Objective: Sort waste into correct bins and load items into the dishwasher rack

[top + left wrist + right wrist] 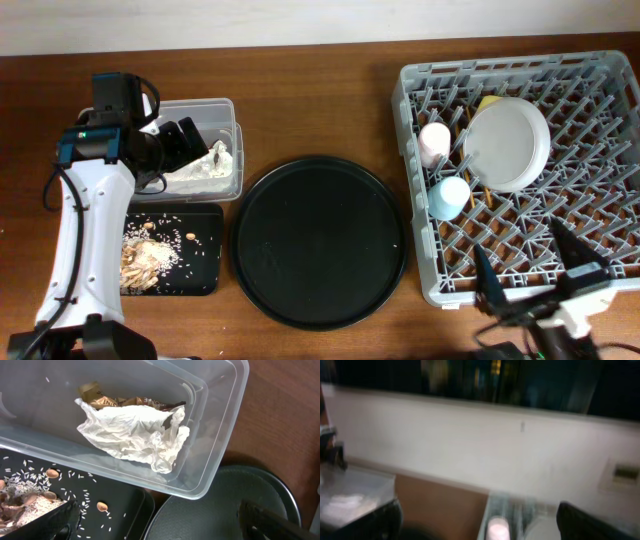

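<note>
Overhead, the sorting looked all but done, and I take the round black tray [320, 240] in the middle of the wooden table [330, 110] as the mark for everything else. Left of it and towards the far edge stood the clear plastic tub [232, 110], smooth-walled with rounded corners. It held a crumpled white paper napkin [135, 432], soft and creased, lying against a crinkled gold-brown wrapper [125, 401]. Just left of the round tray sat the shallow black tray [205, 225], matte and rectangular, carrying beige food scraps [145, 260] (rice grains and some nut-like bits, by the left wrist view). Right of the round tray stood the grey dishwasher rack [415, 180], an openwork lattice of pegs, holding the pink cup [434, 142], the blue cup [450, 196], the pale grey plate [508, 143] and an edge of the yellow bowl [490, 102]. I could pick out the chopsticks just right of the blue cup.

The left gripper [192, 142] hung over the tub with its jaws spread wide and nothing between them. The right gripper [528, 265], at the rack's near edge, was likewise released and empty. I judge this the closing step: the next move probably calls for lifting both arms away without snagging the tub wall or the pegs
</note>
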